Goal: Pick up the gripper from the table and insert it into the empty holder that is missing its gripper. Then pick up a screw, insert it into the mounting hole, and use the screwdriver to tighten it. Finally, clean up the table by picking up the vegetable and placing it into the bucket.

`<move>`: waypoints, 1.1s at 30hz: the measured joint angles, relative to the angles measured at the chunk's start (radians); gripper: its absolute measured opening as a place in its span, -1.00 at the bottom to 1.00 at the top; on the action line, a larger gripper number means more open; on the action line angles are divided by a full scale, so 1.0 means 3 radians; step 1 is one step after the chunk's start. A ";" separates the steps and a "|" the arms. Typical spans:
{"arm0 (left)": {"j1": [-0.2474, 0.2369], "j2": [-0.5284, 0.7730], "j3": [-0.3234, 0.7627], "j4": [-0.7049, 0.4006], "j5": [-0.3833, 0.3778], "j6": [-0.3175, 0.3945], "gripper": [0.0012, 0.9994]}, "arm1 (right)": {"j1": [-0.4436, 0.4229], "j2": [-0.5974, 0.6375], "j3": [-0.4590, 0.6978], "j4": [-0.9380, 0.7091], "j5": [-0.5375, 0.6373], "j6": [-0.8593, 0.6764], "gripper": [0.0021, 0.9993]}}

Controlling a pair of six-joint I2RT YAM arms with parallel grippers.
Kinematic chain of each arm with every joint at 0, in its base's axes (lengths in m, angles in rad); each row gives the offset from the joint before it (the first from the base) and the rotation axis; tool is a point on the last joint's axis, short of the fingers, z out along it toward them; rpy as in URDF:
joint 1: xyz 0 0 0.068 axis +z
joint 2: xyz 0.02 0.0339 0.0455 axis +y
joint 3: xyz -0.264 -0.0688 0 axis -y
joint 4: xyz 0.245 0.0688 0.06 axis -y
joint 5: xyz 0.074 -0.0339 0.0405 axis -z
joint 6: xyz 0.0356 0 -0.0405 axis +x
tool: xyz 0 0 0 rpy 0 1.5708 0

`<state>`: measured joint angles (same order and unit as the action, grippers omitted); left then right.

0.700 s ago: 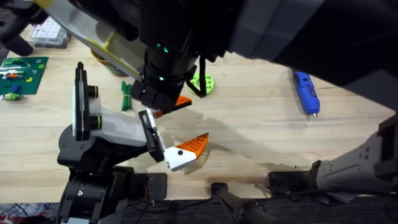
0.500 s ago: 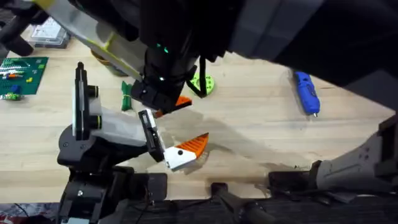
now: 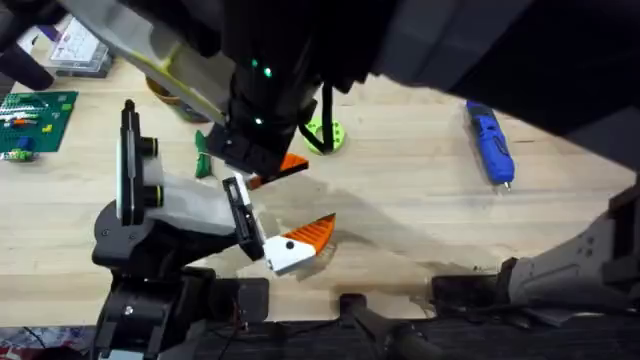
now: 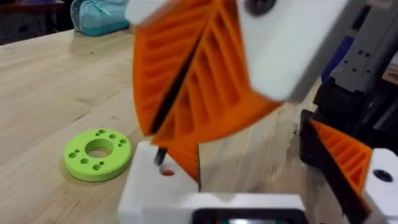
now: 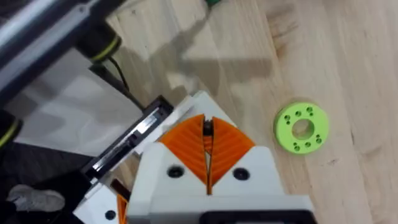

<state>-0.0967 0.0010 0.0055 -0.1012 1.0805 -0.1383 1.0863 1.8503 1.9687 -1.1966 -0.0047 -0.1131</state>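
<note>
overhead looking down, wrists close, sharing green disc [image 4: 97, 153]

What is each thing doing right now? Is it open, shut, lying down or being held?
Blue screwdriver: lying flat on the table, nothing holding it.
Green ring: lying flat on the table.
Dark green vegetable: lying on the table, not picked up.
Right tool: shut, orange pads pressed together.
Grey holder: one white-and-orange finger sticks out of its end.
</note>
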 joint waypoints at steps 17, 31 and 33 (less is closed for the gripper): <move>0.0000 0.0000 0.0000 0.0000 0.0000 0.0000 0.98 | 0.0000 0.0000 0.0198 -0.0218 -0.0002 0.0000 -0.99; 0.0000 0.0000 0.0000 0.0001 0.0000 0.0000 0.98 | 0.0000 0.0000 0.0198 -0.0250 -0.0002 0.0001 -0.99; 0.0000 -0.0001 0.0000 0.0001 0.0001 0.0000 0.98 | 0.0000 0.0001 0.0198 -0.0247 -0.0002 0.0000 -0.99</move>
<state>-0.0967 0.0006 0.0055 -0.1009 1.0809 -0.1383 1.0863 1.8507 2.0281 -1.2706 -0.0051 -0.1131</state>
